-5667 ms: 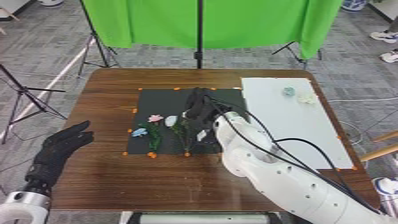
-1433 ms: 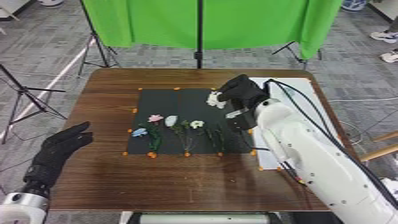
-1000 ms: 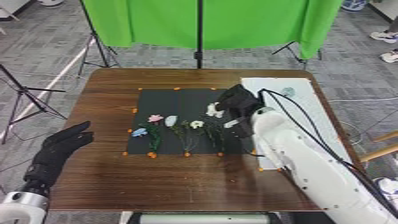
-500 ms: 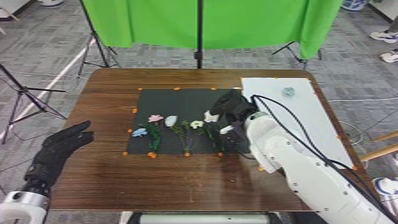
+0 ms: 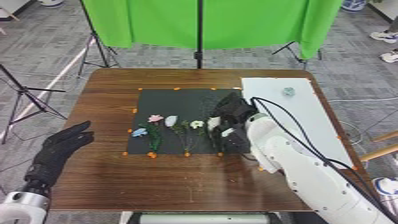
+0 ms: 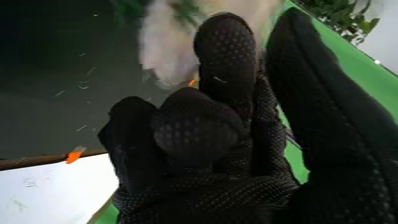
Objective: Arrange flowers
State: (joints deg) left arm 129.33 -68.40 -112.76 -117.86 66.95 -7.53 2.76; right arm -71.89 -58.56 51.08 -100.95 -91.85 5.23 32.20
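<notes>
Over the right part of the black mat, my right hand is curled on a white flower, its bloom at the fingertips. In the right wrist view, a pale bloom is beyond the glove of my right hand; the glove hides part of it. To the left on the mat lie a blue flower, a pink flower, a white tulip-like flower and an open white flower, green stems toward the near edge. My left hand is open at the table's left edge.
A white board lies right of the mat with a pale blue-green flower near its far end. Orange markers line the mat. My right forearm crosses the board's near part. Beyond the table stands a green backdrop.
The white flower left the board in my right hand. The hand has since moved left and toward the mat's near side, carrying the bloom beside the open white one. The left hand stays put.
</notes>
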